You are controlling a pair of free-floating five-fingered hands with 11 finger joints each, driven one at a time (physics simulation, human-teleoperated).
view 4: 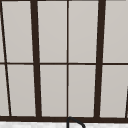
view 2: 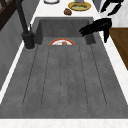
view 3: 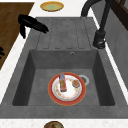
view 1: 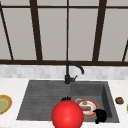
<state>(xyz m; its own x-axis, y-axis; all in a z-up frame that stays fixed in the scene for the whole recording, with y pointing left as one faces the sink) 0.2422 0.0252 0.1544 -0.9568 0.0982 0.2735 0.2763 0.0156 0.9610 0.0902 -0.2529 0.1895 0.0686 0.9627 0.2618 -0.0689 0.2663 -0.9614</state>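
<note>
Red-rimmed plate: lies flat on the basin floor of the grey sink. It carries a small packet, long axis 12 to 6 in the right side view, and a little round piece at the packet's 3 o'clock.

Left hand: black, in the air over the front edge of the drainboard. Fingers straight and close together, holding nothing, pointing across the sink. In the right side view the plate lies at its 5 o'clock, well apart and lower.

Right hand: at the plate's 4 o'clock in the front view, seemingly the nearer of the two. Open or closed cannot be told.

Red ball: in the front view it covers most of the left hand.

Black tap: at the back rim.

Yellow dish and brown lump: on the white desk.
</note>
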